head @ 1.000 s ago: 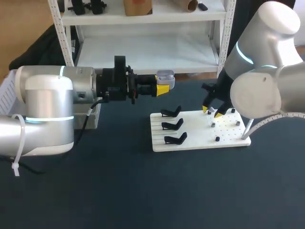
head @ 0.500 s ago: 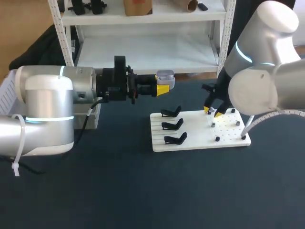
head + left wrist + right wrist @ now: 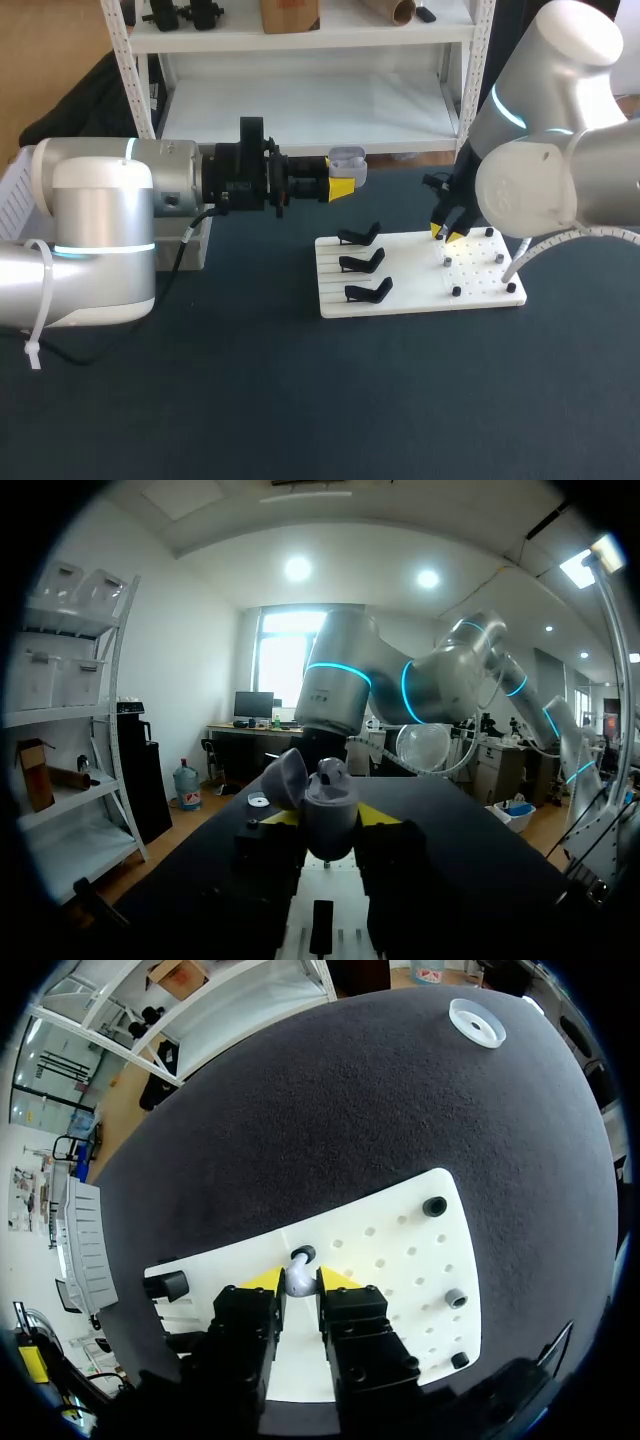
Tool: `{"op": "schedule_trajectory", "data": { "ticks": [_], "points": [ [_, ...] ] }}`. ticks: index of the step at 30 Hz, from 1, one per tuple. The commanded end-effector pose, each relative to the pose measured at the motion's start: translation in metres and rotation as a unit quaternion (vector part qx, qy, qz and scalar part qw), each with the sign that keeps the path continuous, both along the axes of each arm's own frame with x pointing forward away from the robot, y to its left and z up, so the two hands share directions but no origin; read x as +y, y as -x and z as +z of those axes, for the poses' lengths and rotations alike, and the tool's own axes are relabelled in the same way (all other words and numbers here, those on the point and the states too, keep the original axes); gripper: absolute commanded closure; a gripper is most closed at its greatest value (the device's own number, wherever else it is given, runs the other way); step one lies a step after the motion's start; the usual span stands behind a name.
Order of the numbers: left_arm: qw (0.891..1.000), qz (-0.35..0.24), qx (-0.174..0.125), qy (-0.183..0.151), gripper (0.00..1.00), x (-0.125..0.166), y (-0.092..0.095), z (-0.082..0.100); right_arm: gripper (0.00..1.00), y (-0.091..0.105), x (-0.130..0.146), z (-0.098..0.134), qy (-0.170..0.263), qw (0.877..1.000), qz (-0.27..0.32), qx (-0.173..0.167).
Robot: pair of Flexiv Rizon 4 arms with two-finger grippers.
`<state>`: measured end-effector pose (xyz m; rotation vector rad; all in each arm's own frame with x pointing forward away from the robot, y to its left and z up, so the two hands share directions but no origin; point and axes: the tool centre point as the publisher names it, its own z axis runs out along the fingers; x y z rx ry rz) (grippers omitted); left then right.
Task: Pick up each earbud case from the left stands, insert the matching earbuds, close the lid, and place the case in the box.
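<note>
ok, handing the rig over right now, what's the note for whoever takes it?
Left pincer: shut on the earbud case, lid open, held in the air beyond the white board.
Right pincer: shut on a white earbud, right at its black holder on the board.
Stands: all three empty.
Done: case off its stand.
Left: bring the earbud over, insert it, close the lid, put the case in the box. Cannot tell what is already inside the case.
</note>
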<state>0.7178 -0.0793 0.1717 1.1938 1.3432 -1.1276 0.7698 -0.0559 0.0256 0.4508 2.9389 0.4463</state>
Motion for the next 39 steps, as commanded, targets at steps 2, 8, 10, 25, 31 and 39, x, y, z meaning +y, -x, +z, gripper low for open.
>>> {"op": "schedule_trajectory", "data": {
  "ticks": [2, 8, 10, 25, 31, 39],
  "points": [
    [1.0, -0.001, 0.0, 0.0, 1.0, -0.001, -0.002, 0.0, 1.0, 0.004, 0.0, 0.009, 0.0, 1.0, -0.011, 0.006],
    [1.0, -0.001, 0.0, 0.0, 1.0, -0.001, -0.002, 0.0, 1.0, 0.021, -0.001, 0.045, -0.009, 1.0, -0.027, 0.005],
    [1.0, -0.001, 0.0, 0.0, 1.0, -0.001, -0.002, 0.0, 1.0, 0.029, 0.0, 0.06, -0.004, 0.999, -0.03, 0.01],
    [1.0, -0.001, 0.0, 0.0, 1.0, -0.001, -0.002, 0.0, 1.0, 0.125, 0.029, 0.173, 0.041, 0.991, 0.09, 0.086],
    [1.0, -0.001, 0.0, 0.0, 1.0, -0.001, -0.002, 0.0, 1.0, 0.142, 0.059, 0.211, 0.026, 0.989, 0.135, 0.057],
    [1.0, -0.001, 0.0, 0.0, 1.0, -0.001, -0.002, 0.0, 1.0, 0.135, 0.103, 0.23, 0.034, 0.979, 0.202, 0.016]
  ]
}}
